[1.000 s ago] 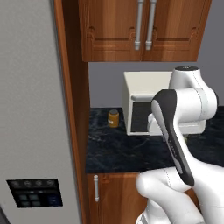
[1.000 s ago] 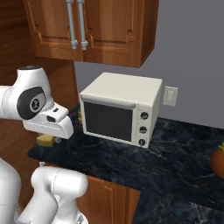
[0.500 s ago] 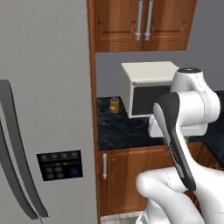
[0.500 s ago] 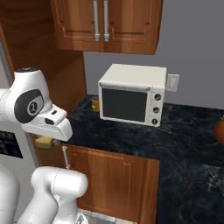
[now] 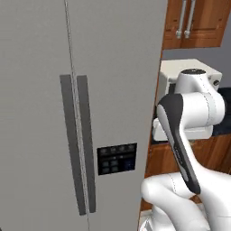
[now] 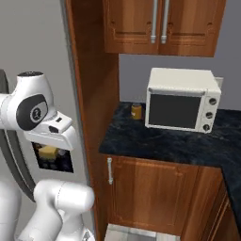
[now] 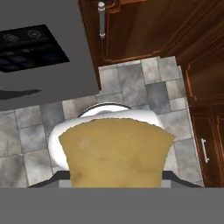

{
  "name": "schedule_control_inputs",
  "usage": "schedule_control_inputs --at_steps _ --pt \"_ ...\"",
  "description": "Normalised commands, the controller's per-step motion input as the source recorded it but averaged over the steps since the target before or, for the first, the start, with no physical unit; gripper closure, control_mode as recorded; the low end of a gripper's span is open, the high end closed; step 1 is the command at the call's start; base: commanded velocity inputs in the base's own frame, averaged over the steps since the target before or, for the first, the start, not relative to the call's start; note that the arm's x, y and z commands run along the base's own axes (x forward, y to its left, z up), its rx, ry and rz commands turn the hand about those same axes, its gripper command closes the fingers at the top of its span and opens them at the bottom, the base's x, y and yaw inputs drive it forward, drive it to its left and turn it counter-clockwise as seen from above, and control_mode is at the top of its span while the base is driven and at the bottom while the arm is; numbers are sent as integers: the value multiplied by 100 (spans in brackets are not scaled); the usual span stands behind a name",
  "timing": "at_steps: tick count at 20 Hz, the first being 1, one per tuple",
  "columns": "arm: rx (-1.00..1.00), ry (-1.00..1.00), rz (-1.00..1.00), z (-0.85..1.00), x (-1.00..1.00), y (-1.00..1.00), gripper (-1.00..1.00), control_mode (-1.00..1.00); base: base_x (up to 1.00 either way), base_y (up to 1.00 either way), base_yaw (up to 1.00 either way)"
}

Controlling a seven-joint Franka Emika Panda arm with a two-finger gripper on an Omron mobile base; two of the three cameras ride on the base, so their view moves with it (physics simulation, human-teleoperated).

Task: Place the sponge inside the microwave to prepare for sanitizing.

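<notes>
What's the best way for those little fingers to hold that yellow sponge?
Across its two narrow side edges, at the pinched-in waist, with a broad face toward the hand. The sponge is a block that narrows to a waist, so its side edges give the gripper a place to hold, and most of the block juts clear ahead for setting down. It appears held that way now.

Support surface: dark speckled counter (image 6: 155,141) on wood base cabinets (image 6: 150,193), tucked right of the tall wood panel beside the fridge. On it: cream-white box appliance (image 6: 182,99) with dark window and side knobs, standing toward the back wall; small amber jar (image 6: 136,111) just beside its left side, close but whether touching can't be told. In the left base view that appliance (image 5: 180,72) partly shows behind the arm. Hand view looks down at a grey stone-tile floor (image 7: 131,85) meeting the cabinet fronts
</notes>
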Motion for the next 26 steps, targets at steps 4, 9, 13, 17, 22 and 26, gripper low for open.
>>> schedule_control_inputs --at_steps 4,9,13,17,22,26 --pt "0 0 0 0 0 0 100 100 -71 64 -3" --pt "0 0 0 0 0 0 100 100 -31 98 3" --pt "0 0 0 0 0 0 100 100 -6 100 6" --pt "0 0 0 0 0 0 100 100 -1 98 5" --pt "0 0 0 0 0 0 100 100 -3 82 10" --pt "0 0 0 0 0 0 100 100 0 75 14"
